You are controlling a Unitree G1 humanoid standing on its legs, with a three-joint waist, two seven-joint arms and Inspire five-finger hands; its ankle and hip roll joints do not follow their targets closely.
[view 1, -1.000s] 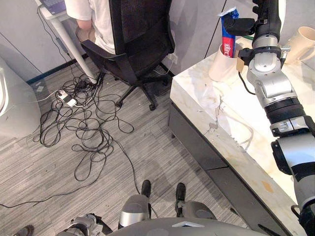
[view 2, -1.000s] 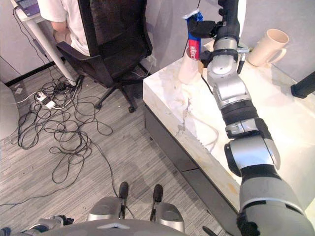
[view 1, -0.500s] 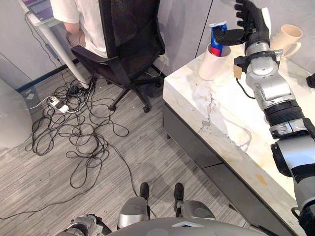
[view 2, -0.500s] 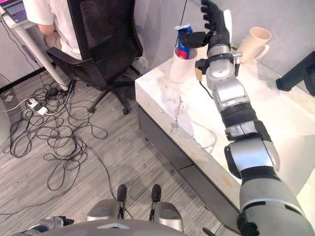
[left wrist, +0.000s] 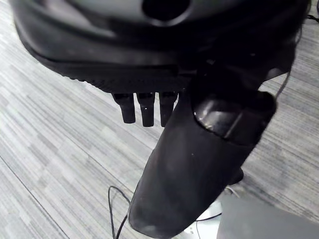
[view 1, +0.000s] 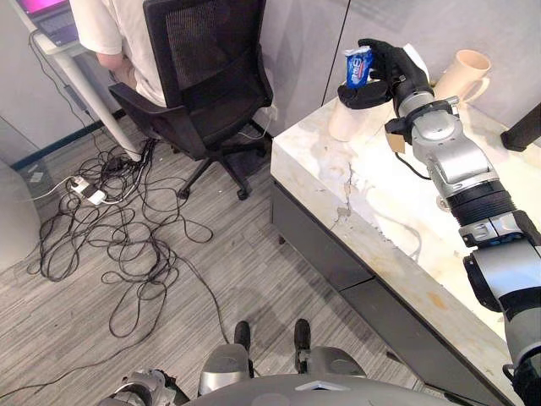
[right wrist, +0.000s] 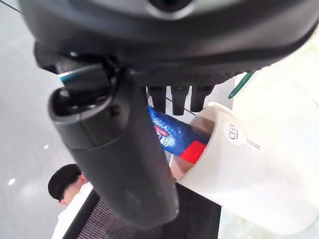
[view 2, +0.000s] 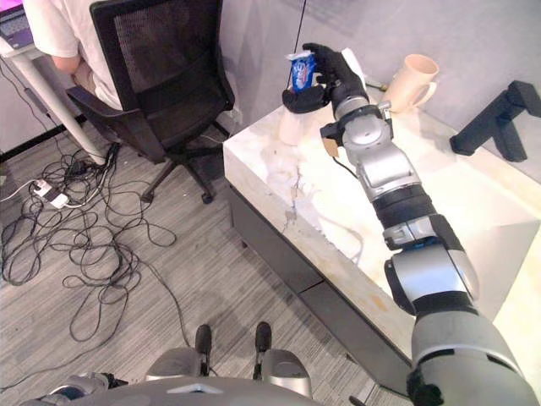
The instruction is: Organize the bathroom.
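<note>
My right hand (view 1: 396,72) is up over the far corner of the marble tabletop (view 1: 397,203), fingers and thumb curled loosely around the top of a blue and red toothpaste tube (view 1: 356,68). The tube stands tilted inside a white cup (view 1: 345,120), its lower end down in the cup and its crimped end sticking out above the rim. In the right wrist view the tube (right wrist: 174,139) slants across the cup's mouth, with white lettering on the blue and red that I cannot make out. The cup (right wrist: 244,184) carries a small round label with tiny print, also too small to tell. A green-handled thing (right wrist: 241,85) pokes out just behind the cup's rim.

A beige mug (view 1: 461,74) sits farther back on the tabletop, apart from the cup. A dark faucet (view 2: 497,114) rises at the far right.

My left hand (left wrist: 149,107) hangs low over the grey floor (view 1: 101,321), fingers straight and holding nothing.

Beyond the tabletop a person (view 1: 106,34) sits in a black office chair (view 1: 211,80).
</note>
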